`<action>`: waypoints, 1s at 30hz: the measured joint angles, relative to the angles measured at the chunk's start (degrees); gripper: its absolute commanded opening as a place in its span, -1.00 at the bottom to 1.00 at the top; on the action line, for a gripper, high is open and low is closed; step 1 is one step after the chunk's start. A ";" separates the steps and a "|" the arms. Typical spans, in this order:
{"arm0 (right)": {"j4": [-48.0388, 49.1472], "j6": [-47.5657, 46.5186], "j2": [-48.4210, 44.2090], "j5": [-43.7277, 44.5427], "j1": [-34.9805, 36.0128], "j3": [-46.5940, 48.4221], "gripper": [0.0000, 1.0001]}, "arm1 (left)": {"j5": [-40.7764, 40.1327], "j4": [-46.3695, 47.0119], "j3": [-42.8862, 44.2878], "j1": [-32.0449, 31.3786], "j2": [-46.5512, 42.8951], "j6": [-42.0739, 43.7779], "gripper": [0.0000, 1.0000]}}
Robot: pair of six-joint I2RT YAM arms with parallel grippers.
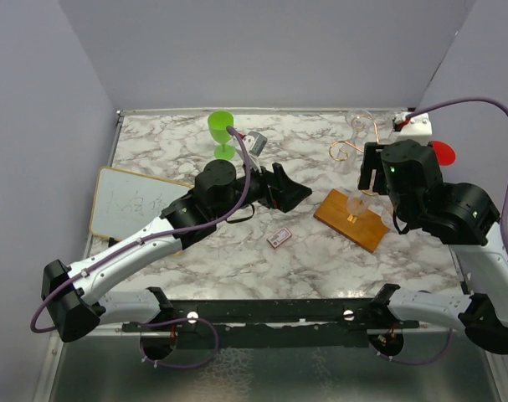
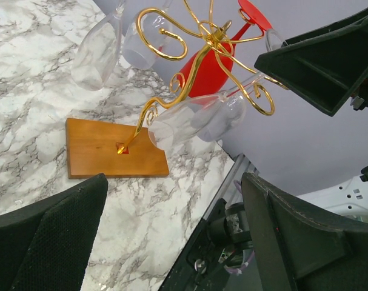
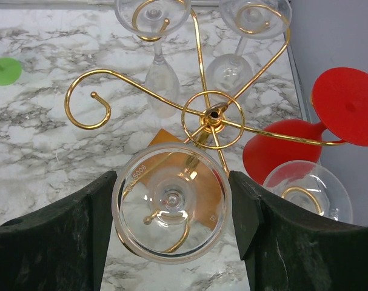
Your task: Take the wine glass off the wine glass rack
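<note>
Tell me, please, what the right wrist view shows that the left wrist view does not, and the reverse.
Only the right wrist view: the rack from above, a clear glass whose foot fills the gap of the right end effector, an empty hook, and a green glass foot. Only the left wrist view: the whole wooden base. Both: the rack, the red glass, other clear glasses and the marble table.

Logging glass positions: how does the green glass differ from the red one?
The green glass stands upright on the table; the red glass hangs foot-up from the wine glass rack. The green glass looks translucent, the red glass opaque. Both are stemmed.
</note>
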 measured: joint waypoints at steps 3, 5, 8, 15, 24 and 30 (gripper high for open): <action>-0.07 0.04 -0.59 0.28 0.00 -0.04 -0.06 | 0.00 -0.07 0.00 0.00 0.00 -0.20 0.88; 0.22 -0.20 -0.70 0.46 0.00 -0.20 -0.06 | 0.00 -0.07 0.00 0.00 0.00 -0.44 0.88; 0.31 -0.39 -0.09 0.87 0.00 -0.26 -0.06 | 0.09 -0.07 0.00 0.00 0.00 -0.85 0.88; -0.11 -0.37 0.94 1.44 0.00 -0.66 -0.08 | 0.11 -0.37 0.00 0.00 -0.02 -1.11 0.88; -1.31 0.76 -0.72 2.49 0.00 -0.87 -0.09 | 0.15 -0.33 0.00 0.00 -0.13 -1.60 0.88; -1.60 1.18 -2.54 2.51 0.00 -1.75 -0.11 | 0.17 -0.33 0.00 0.00 -0.13 -1.84 0.88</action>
